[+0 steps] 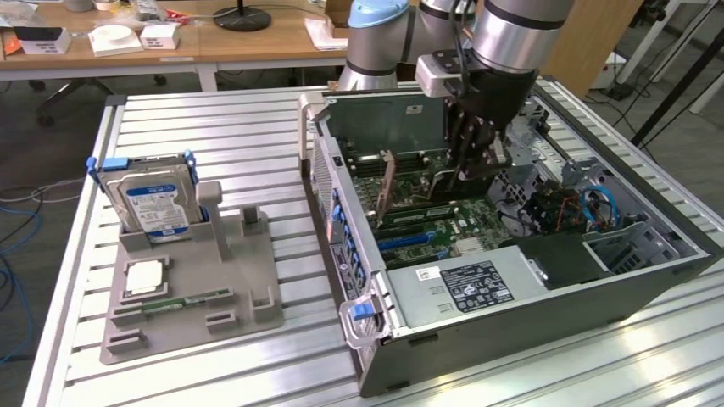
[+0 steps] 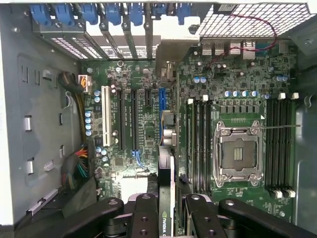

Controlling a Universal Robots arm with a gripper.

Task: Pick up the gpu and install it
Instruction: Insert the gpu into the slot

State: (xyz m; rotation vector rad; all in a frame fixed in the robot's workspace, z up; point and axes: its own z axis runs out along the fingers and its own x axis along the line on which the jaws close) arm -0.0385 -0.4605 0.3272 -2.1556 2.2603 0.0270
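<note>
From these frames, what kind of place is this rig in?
Probably a robotics lab or workshop: an open computer case sits on a slotted aluminium table, a parts holder holds a hard drive, and office desks stand behind.

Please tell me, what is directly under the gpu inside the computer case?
The gpu, held edge-on between the fingers, hangs over the motherboard, in line with the blue expansion slot. The card covers the lower part of that slot, so contact cannot be seen.

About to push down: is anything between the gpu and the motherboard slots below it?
Nothing visible. The gpu is edge-on, in line with the blue slot, which looks empty. The neighbouring black slots are bare too.
</note>
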